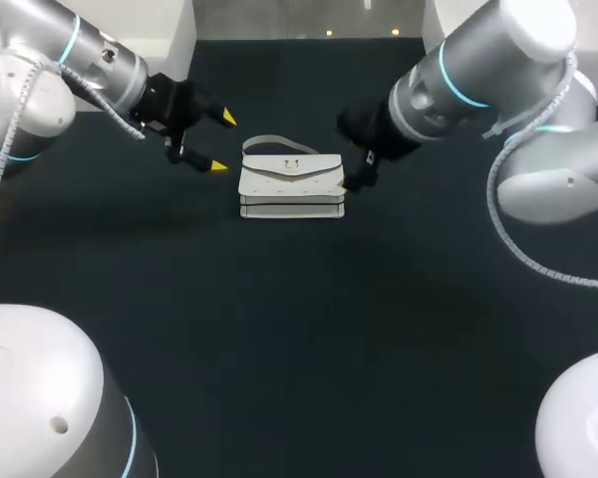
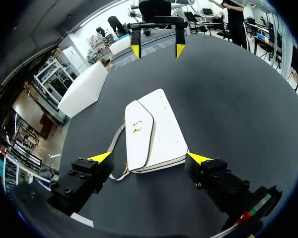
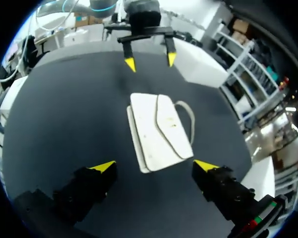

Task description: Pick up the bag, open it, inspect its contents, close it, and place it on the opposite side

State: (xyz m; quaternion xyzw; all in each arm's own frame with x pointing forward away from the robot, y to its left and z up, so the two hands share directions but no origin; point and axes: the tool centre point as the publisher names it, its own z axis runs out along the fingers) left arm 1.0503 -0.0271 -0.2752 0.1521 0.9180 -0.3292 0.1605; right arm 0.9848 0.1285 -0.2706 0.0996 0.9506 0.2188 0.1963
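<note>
You're looking at a white handbag (image 1: 291, 179) of smooth, faintly sheened leather or imitation leather, with a small gold-toned, metallic-looking clasp (image 2: 137, 127) on its flap. The worktop (image 1: 299, 329) beneath is dark and matt, like felt or cloth. The left arm (image 1: 90, 50) and right arm (image 1: 498, 50) wear glossy silver-grey shells. The left tool (image 1: 223, 142) and right tool (image 3: 154, 165) are matt black with yellow, plastic-looking tips.
</note>
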